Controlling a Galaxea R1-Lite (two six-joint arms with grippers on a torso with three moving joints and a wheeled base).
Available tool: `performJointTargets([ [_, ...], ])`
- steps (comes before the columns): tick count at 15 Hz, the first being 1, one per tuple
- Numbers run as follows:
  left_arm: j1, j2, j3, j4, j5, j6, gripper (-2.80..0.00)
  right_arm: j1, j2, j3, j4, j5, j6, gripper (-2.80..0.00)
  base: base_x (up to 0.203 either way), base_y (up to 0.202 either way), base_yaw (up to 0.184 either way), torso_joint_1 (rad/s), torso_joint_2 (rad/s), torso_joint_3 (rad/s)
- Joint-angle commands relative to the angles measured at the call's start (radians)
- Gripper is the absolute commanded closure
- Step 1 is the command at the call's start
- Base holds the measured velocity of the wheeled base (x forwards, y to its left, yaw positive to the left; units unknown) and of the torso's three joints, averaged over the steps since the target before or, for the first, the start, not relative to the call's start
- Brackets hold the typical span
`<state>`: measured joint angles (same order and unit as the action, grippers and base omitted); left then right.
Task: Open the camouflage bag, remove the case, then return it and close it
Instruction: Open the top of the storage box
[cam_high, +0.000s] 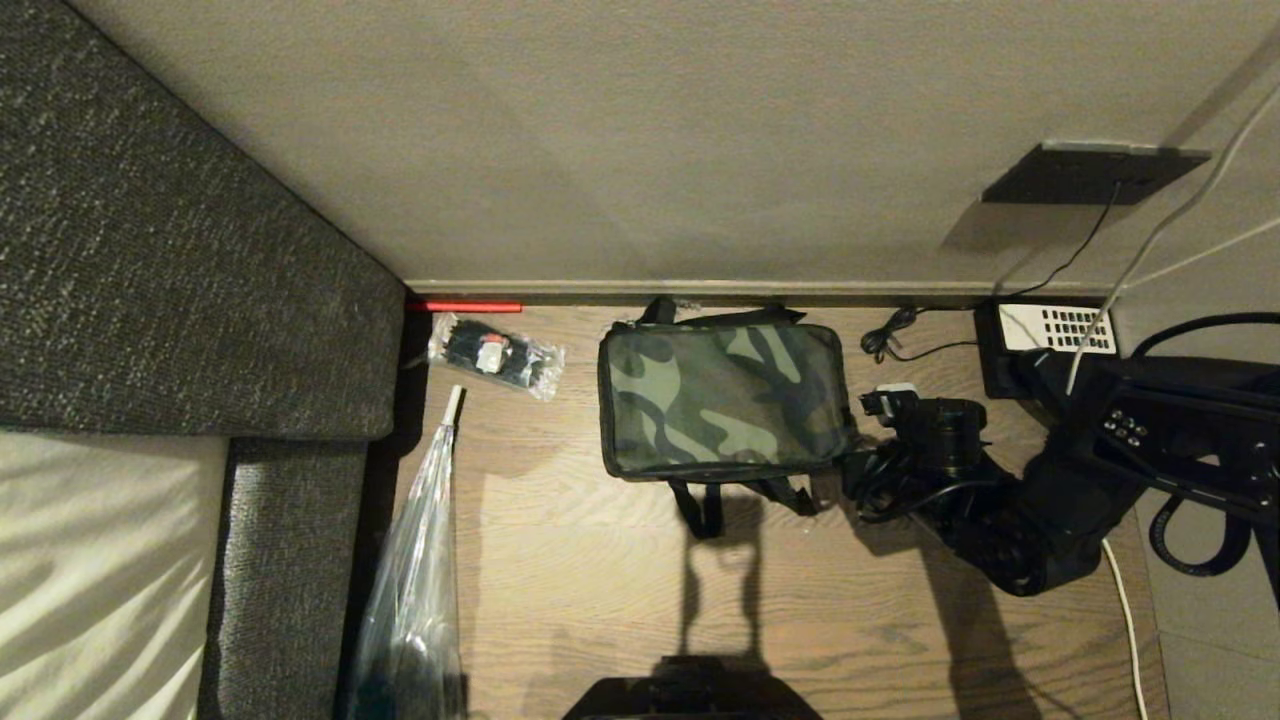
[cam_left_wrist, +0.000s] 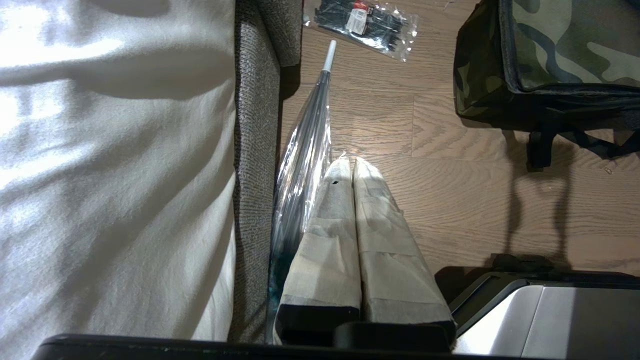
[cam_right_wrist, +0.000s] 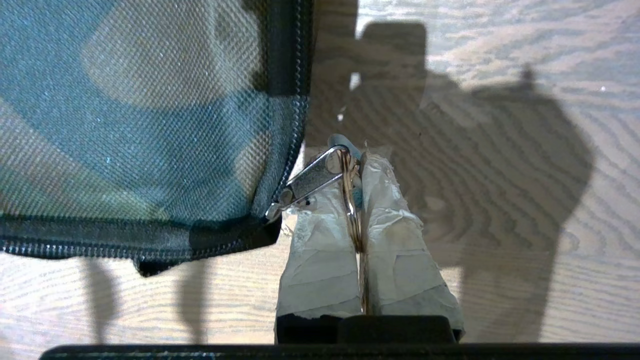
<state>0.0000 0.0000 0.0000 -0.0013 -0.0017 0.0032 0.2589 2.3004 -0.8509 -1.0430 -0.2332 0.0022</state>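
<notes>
The left gripper (cam_left_wrist: 352, 167) hangs parked with its taped fingers pressed together on nothing, above the wooden floor (cam_high: 600, 580) beside a clear folded umbrella (cam_high: 420, 560). Farther out, the right gripper (cam_right_wrist: 356, 165) pinches the metal ring (cam_right_wrist: 350, 200) of the zipper pull (cam_right_wrist: 307, 182) at the corner of the camouflage bag (cam_high: 722, 398), which lies zipped against the wall (cam_high: 640, 140). The case is not visible, presumably inside. The pull should likely run along the zipper track, low and steady, so the ring does not slip or drag the bag

No legible text, labels or numbers anywhere.
</notes>
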Motion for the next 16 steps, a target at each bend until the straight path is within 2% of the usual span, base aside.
performJointTargets([
  [1, 0.000, 0.000, 0.000, 0.000, 0.000, 0.000, 0.00, 0.000, -0.003, -0.015, -0.006, -0.004, 0.005, 0.00, 0.000, 0.000, 0.000, 0.000, 0.00, 0.000],
  [9, 0.000, 0.000, 0.000, 0.000, 0.000, 0.000, 0.00, -0.001, -0.016, -0.004, -0.018, -0.009, 0.021, 0.00, 0.000, 0.000, 0.000, 0.000, 0.00, 0.000],
  [12, 0.000, 0.000, 0.000, 0.000, 0.000, 0.000, 0.00, 0.000, -0.020, -0.005, -0.022, -0.005, 0.110, 0.00, 0.000, 0.000, 0.000, 0.000, 0.00, 0.000],
  [16, 0.000, 0.000, 0.000, 0.000, 0.000, 0.000, 0.00, 0.000, -0.007, -0.020, -0.021, -0.005, 0.170, 0.00, 0.000, 0.000, 0.000, 0.000, 0.00, 0.000],
])
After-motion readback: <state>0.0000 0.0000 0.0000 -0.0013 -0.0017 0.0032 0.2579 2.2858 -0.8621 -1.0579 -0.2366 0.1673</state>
